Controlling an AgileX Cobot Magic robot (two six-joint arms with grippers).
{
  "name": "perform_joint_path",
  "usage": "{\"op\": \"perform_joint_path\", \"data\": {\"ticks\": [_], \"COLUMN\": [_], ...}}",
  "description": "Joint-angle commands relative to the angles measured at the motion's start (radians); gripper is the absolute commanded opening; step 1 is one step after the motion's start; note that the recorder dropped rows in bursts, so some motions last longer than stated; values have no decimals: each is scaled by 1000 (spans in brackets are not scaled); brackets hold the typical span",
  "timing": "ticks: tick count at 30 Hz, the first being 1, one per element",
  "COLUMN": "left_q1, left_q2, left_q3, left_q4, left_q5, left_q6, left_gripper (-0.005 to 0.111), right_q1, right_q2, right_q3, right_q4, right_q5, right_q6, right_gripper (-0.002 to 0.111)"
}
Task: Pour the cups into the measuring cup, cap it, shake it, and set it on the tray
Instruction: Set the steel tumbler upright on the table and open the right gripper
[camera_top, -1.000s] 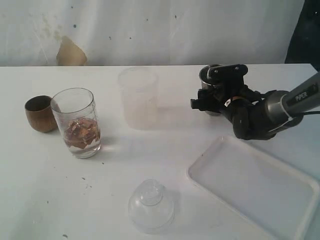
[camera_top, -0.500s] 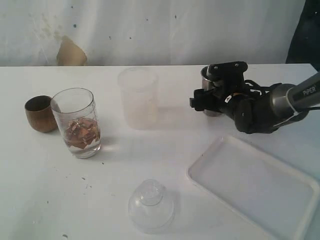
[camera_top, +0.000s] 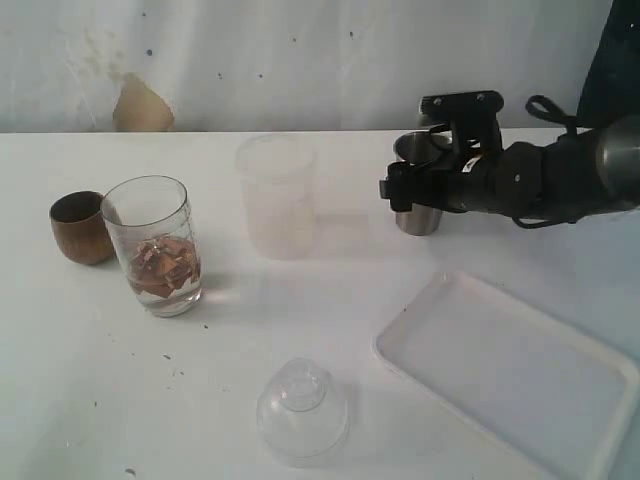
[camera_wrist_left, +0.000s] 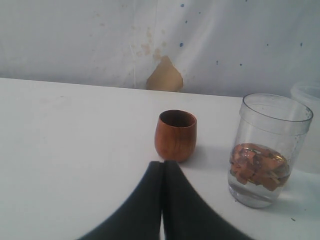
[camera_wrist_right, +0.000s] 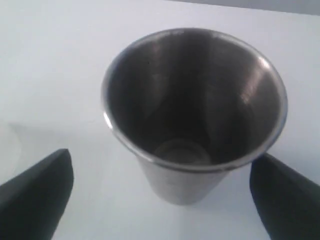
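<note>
The right arm has its fingers (camera_wrist_right: 40, 195) spread on either side of the steel tumbler (camera_top: 420, 218), which stands empty on the desk beyond the tray (camera_top: 600, 385); left fingers (camera_wrist_left: 145, 210) are pressed together; capping the measuring cup (camera_top: 155, 245) probably comes next.

Frosted cup (camera_top: 277, 200), white table (camera_top: 100, 380), stained wall (camera_top: 140, 105)

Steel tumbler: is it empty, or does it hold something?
Looks empty. The right wrist view looks down into the steel tumbler and shows its bare metal bottom, with no pieces or liquid surface visible inside.
</note>
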Motion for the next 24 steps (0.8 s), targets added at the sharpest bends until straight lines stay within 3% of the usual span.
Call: {"op": "perform_joint_path", "data": {"ticks": [1,4,7,9,15,20,24], "left_q1": [-6,-6,-6,-6,-6,-6,-6], "left_q2": [-5,-5,-5,-5,-5,-5,-5], "left_q3": [5,5,5,5,5,5,5], "left_q4": [6,6,6,6,6,6,6], "left_q5": [-8,-8,-8,-8,-8,-8,-8], "left_q6": [0,0,0,0,0,0,0], "left_gripper": [0,0,0,0,0,0,0], "right_q1": [-5,-5,-5,-5,-26,-102,-154], "right_q2": [-70,-111,-143,-162,-198,-240,-317], "right_q3": [49,86,112,126,173,203,268], "right_q4": [4,4,4,4,-75,-73,-64], "right_q5": [65,103,163,205,324,430,388], "right_q6": [5,7,7,7,5,5,9], "right_gripper": [88,88,79,66,1,0,0]}}
